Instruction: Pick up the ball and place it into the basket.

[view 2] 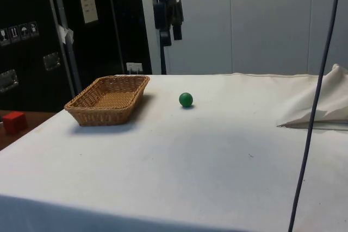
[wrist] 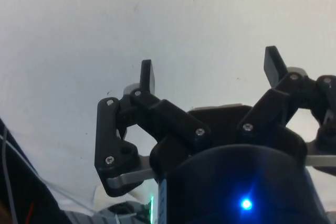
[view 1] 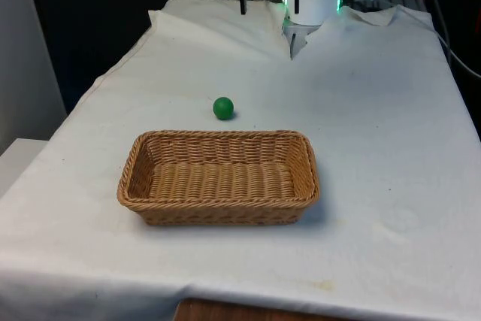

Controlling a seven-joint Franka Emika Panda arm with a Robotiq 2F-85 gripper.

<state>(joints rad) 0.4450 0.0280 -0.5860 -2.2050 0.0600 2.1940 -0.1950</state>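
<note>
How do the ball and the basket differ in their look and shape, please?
The ball is plain green and smooth; the basket is tan woven wicker. The ball is a small closed sphere; the basket is a far larger, open, rectangular tray with sloping walls. Both rest on the white cloth, apart from each other, and the basket holds nothing.

A white cloth (view 1: pixel 376 110) covers the table; a red block (view 2: pixel 14 121) sits beside it.

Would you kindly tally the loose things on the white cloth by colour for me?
Green: 1, the ball.
Tan: 1, the wicker basket.
Total: 2.
The ball lies on the cloth beside the basket, apart from it; the gripper is open above bare cloth.
</note>
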